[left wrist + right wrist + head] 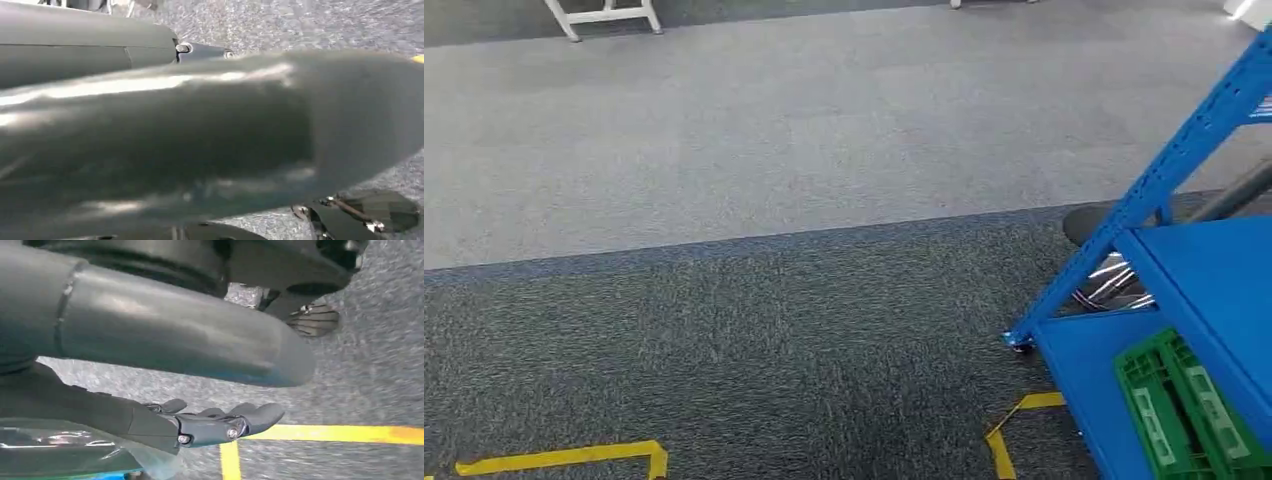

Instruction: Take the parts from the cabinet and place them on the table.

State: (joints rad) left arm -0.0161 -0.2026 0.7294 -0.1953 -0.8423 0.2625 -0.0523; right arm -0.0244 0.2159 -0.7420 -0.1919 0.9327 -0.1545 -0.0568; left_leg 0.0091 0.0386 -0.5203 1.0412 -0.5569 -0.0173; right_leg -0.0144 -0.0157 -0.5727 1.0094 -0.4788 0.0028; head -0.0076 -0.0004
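Blue cabinet (1184, 300), lower right, green crate (1184, 410) on its shelf. Right hand (220, 422) fingers extended, holding nothing, above yellow floor tape (340, 434). Left hand: state indiscernible.

The cabinet (1194, 300) was bright blue. A green crate (1179, 410) sat in it. The carpet (754, 330) was dark grey and speckled, with yellow tape (564, 458) lines.

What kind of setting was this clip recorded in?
Probably an indoor workshop or lab test area: grey carpet floor marked with yellow tape, and a blue metal rack holding a green crate.
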